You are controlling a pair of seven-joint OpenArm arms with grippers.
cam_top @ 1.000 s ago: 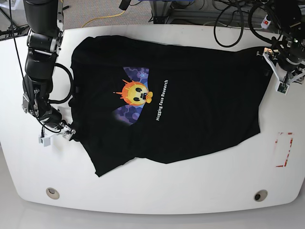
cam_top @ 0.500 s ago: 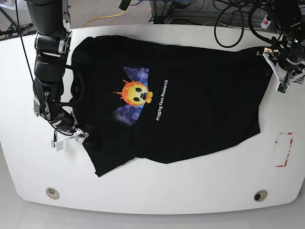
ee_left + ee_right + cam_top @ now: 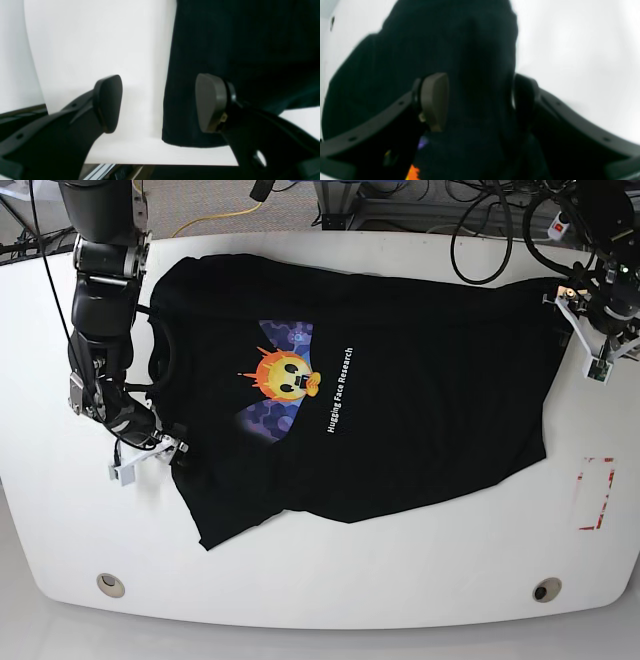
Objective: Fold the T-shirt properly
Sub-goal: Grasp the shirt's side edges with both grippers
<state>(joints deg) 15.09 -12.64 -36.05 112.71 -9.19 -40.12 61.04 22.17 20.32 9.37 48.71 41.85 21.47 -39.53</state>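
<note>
Lying print-up across the white table (image 3: 330,580), the T-shirt (image 3: 400,400) has its sleeve edge between the right gripper (image 3: 480,100)'s parted fingers; the left gripper (image 3: 160,102) hangs part open high above its hem corner, gripping nothing

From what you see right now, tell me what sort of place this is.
Probably a robotics lab bench. Two arms flank a white table with a black T-shirt spread flat on it, loose cables trail behind the far edge, and red tape marks a spot.
</note>
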